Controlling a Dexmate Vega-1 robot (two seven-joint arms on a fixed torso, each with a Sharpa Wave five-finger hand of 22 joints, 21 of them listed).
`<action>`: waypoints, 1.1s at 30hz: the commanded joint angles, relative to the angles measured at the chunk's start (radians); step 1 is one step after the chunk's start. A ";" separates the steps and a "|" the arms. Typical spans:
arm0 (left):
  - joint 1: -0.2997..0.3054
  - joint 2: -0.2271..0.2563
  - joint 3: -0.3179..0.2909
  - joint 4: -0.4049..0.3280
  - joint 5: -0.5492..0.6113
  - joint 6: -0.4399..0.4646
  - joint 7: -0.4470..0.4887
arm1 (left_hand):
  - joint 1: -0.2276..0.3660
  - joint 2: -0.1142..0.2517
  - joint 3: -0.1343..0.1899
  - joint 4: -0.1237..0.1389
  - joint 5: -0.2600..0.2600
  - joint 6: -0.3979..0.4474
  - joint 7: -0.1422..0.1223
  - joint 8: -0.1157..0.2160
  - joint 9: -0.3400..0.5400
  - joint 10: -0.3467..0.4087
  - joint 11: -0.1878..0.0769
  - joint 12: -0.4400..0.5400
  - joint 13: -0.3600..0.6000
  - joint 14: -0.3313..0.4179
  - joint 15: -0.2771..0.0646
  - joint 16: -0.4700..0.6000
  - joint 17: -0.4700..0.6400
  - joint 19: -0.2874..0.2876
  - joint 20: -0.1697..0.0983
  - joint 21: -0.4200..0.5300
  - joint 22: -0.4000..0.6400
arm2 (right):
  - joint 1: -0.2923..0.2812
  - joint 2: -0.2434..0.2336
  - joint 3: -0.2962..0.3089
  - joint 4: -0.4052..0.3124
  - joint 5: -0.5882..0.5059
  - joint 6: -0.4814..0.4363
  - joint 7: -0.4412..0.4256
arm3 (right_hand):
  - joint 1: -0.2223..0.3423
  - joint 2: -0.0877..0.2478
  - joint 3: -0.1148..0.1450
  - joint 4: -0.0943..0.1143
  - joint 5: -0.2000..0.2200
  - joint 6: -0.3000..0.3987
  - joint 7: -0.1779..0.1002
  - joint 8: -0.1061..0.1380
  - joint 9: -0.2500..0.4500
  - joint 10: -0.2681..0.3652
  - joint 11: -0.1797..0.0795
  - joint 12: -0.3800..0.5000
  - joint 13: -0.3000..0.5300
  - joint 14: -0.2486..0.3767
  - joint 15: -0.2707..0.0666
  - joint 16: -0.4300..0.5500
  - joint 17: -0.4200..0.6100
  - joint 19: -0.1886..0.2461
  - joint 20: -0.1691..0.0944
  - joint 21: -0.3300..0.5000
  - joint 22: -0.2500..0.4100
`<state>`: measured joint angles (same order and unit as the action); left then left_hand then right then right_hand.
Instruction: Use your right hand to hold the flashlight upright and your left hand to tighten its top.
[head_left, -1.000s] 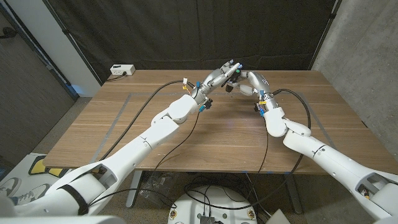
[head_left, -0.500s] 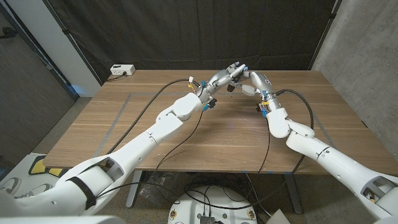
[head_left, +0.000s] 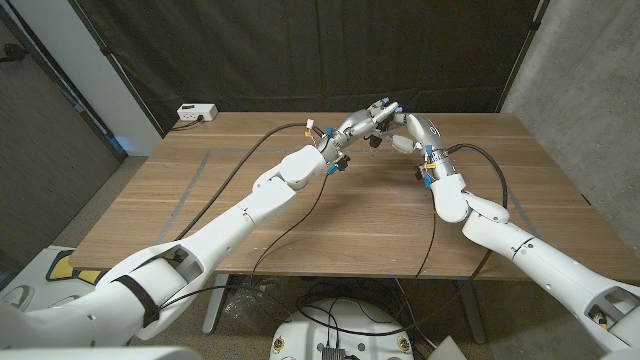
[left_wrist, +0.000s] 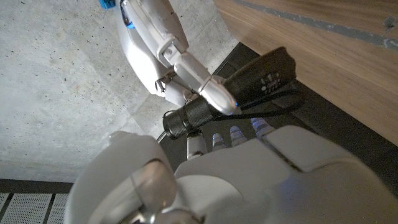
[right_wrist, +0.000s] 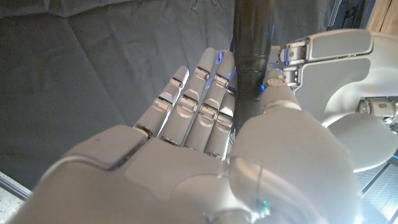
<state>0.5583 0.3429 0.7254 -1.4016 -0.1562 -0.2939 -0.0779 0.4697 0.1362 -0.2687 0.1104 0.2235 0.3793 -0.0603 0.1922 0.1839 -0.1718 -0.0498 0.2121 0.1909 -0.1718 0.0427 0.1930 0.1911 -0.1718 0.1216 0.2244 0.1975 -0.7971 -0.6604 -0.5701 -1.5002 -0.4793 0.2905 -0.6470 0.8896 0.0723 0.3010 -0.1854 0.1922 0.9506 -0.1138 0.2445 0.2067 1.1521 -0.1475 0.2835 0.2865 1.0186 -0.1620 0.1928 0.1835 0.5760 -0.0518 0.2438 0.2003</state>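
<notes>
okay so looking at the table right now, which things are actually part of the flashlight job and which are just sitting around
Part of the job:
flashlight, black, held between the two hands above the far side of the table
right hand, gripping the flashlight
left hand, at the flashlight

Just lying about:
white box at the table's far left corner
wooden table itself

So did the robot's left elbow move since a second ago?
Yes. In the head view the left arm has shifted slightly to the right, while both hands meet at the flashlight.
</notes>
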 joint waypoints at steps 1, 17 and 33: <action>0.066 0.069 -0.059 -0.105 0.005 -0.003 0.057 | 0.007 0.003 -0.006 0.002 0.008 -0.011 0.000 -0.006 0.003 -0.017 0.004 -0.002 0.001 -0.096 -0.007 0.001 0.002 -0.235 -0.001 0.007 0.002 | 0.000 0.022 -0.011 -0.016 -0.013 -0.051 0.010 | 0.082 0.088 0.074 0.070 0.004 0.105 -0.096 0.004 0.005 0.069 -0.057 0.003 0.004 0.007 -0.074 -0.001 0.004 -0.003 -0.075 -0.001 0.002; 0.196 0.207 -0.193 -0.230 -0.044 0.012 0.122 | 0.013 0.004 -0.006 0.002 0.008 -0.089 -0.064 -0.019 0.003 0.051 0.016 0.021 0.002 -0.078 -0.006 0.006 0.001 -0.221 0.000 0.011 0.001 | -0.060 0.070 -0.019 -0.098 -0.033 -0.203 -0.043 | 0.082 0.088 0.073 0.071 0.003 0.104 -0.096 0.003 0.005 0.070 -0.055 0.002 0.004 0.014 -0.076 0.002 0.006 0.008 -0.071 0.003 0.002; 0.258 0.286 -0.245 -0.204 -0.151 -0.026 0.037 | 0.018 0.004 -0.008 0.002 0.007 -0.246 -0.034 -0.024 0.005 0.072 0.019 0.019 0.002 -0.056 0.003 0.009 0.000 -0.208 -0.002 0.015 0.001 | -0.091 0.094 -0.059 -0.185 -0.094 -0.402 -0.047 | 0.083 0.089 0.074 0.070 0.004 0.104 -0.096 0.002 0.005 0.068 -0.056 0.002 0.005 0.015 -0.074 0.001 0.005 -0.001 -0.075 -0.001 0.001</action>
<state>0.7618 0.5631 0.5294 -1.6161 -0.2442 -0.2976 0.0051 0.4855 0.1334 -0.2687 0.1104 0.2235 0.1390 -0.0942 0.1657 0.1839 -0.1034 -0.0286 0.2275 0.1910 -0.1718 0.0427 0.1931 0.1910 -0.1718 0.1216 0.2311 0.1952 -0.8803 -0.5787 -0.6020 -1.6460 -0.5292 0.0362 -0.6954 0.8902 0.0716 0.3009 -0.1853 0.1875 0.9506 -0.1138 0.2412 0.2067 1.1627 -0.1474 0.2815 0.2874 1.0229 -0.1662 0.1928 0.1835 0.5760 -0.0518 0.2438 0.2003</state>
